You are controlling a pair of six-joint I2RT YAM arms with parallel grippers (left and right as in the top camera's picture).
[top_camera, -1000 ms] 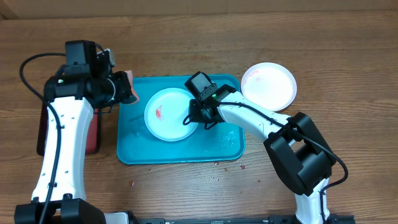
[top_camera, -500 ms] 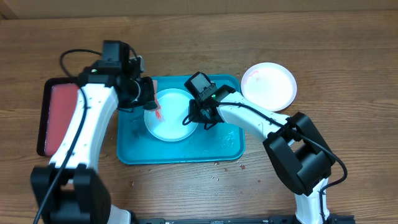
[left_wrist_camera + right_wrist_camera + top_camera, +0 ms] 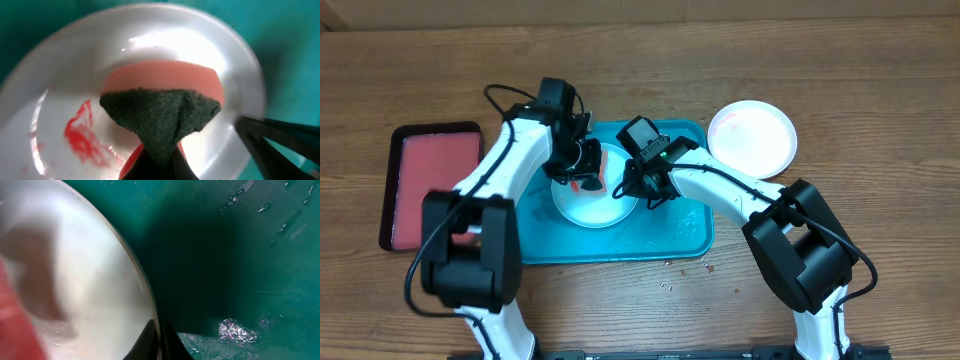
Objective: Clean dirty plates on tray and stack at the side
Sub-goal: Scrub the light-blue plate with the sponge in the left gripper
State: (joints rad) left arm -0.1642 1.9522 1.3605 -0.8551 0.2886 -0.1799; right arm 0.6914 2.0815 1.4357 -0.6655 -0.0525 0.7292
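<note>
Glossy plastic plate (image 3: 75, 65), wet-shiny teal tray (image 3: 250, 255), pink foam sponge (image 3: 160, 80) with rough dark scouring face.

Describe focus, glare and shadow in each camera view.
Overhead: even light, sharp, soft shadows on the table. Left wrist: the sponge is fairly crisp, the plate behind it softer, with glare streaks on its surface. Right wrist: a deep shadow falls on the tray beside the plate, wet glints lower right, an unfocused red blur at the left edge.

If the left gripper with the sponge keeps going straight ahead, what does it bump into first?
The left gripper would push its sponge onto the pale plate, probably just beside the red smear. Whether it touches yet is unclear.
</note>
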